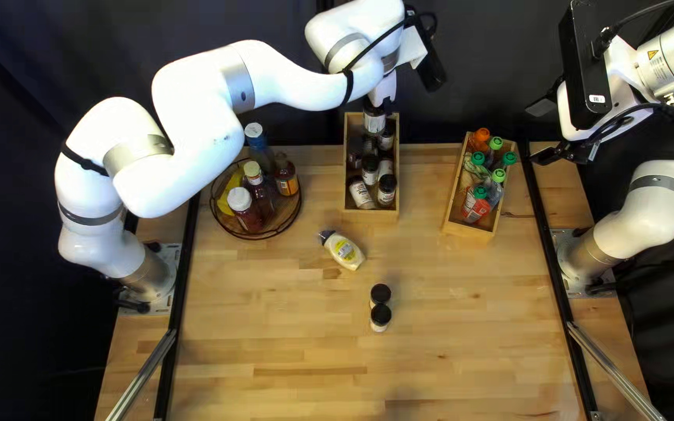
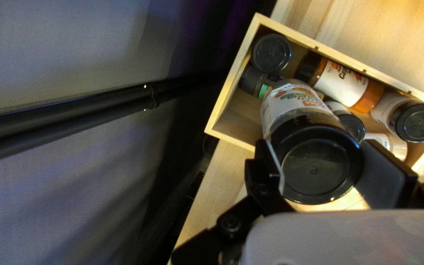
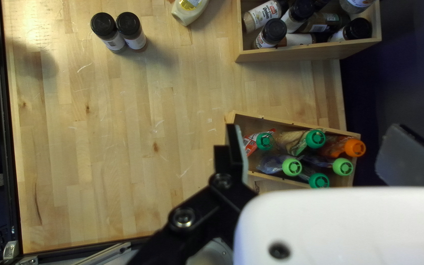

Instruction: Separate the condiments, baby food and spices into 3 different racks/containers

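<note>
My left gripper [image 1: 384, 89] is over the far end of the middle wooden box [image 1: 359, 212]. In the left wrist view both fingers of my left gripper [image 2: 320, 162] press the black lid of a spice jar [image 2: 298, 105], its lower end toward the box of spice jars. Two black-lidded jars [image 1: 381, 295] [image 1: 381, 316] stand on the table; a squeeze bottle [image 1: 344, 250] lies nearby. Pouches with green and orange caps [image 1: 496, 177] fill the right wooden box [image 1: 460, 229]. My right gripper [image 1: 562, 153] is raised beyond that box; in the right wrist view my right gripper [image 3: 315, 142] is open and empty.
A round wire-rimmed rack [image 1: 260, 236] with several condiment bottles stands at the left of the top left view, beneath my left arm. Black rails [image 1: 184, 265] run along both table sides. A dark curtain [image 1: 477, 70] hangs behind the far edge.
</note>
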You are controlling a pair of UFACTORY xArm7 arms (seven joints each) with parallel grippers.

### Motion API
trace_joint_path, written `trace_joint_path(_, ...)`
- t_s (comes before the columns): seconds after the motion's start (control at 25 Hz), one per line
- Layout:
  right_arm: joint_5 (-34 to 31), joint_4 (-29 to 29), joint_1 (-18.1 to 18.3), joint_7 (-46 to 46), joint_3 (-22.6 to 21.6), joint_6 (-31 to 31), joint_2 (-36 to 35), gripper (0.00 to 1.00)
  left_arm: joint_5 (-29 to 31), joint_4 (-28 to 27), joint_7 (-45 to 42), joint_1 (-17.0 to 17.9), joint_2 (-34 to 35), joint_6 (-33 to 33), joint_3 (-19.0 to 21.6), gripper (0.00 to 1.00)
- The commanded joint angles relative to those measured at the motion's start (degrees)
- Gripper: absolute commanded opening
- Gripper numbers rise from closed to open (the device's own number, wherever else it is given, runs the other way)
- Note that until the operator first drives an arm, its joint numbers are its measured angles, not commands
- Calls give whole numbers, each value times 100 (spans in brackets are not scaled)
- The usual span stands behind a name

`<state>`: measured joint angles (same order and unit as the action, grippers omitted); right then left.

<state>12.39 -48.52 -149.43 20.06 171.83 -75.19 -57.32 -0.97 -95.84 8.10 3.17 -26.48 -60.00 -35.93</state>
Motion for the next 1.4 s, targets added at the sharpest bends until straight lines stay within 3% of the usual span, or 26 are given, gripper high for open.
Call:
trace_joint_path(0.04,0,0,0,0,0,0,0,100,143,323,-186,122,84,333,-87,0)
trace_joint_path(0.4,0,0,0,0,0,0,0,100,221,672,-390,204,198,631,-172,0)
trace_joint_path(0.88,0,0,0,0,0,0,0,100,-164,687,-274,8,123,598,-27,0)
trace_joint_path(0.92,0,0,0,0,0,0,0,100,-189,699,-259,-7,128,592,-18,25)
trace_joint_path(0.96,0,0,0,0,0,0,0,100,-194,701,-256,-9,128,589,-17,58)
trace_joint_path(1.0,0,0,0,0,0,0,0,100,-217,704,-242,-20,124,577,-5,79)
trace_joint_path(1.08,0,0,0,0,0,0,0,100,-238,682,-228,-25,109,533,14,100)
trace_joint_path(1.4,0,0,0,0,0,0,0,100,53,643,-478,405,420,51,42,100)
